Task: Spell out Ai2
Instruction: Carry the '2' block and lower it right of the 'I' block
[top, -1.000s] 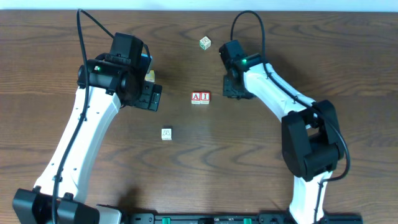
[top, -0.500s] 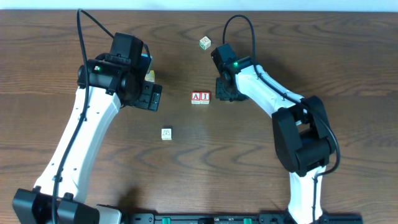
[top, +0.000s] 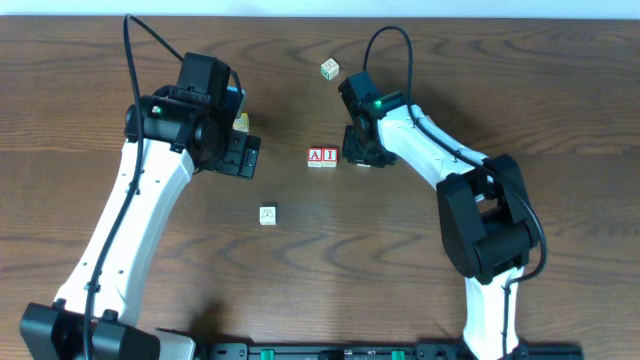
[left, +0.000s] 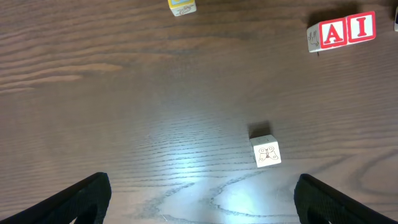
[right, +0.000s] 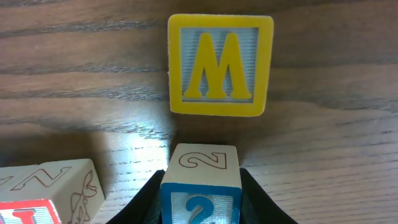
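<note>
Beside the A and I blocks (top: 322, 156), the right gripper (right: 200, 199) pinches the 2 block (right: 200, 171) between its fingers, low over the table (top: 560, 80) just right of the I, apparently to complete the row; the left gripper (left: 199, 200) hangs spread and empty, clear of the work.

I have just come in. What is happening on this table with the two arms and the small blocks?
The robot is spelling Ai2 with letter blocks. The A block and I block sit side by side. The right gripper, jaws shut on the 2 block, holds it next to the I block, at the end of the row. The left gripper hangs open, holding nothing.
</note>
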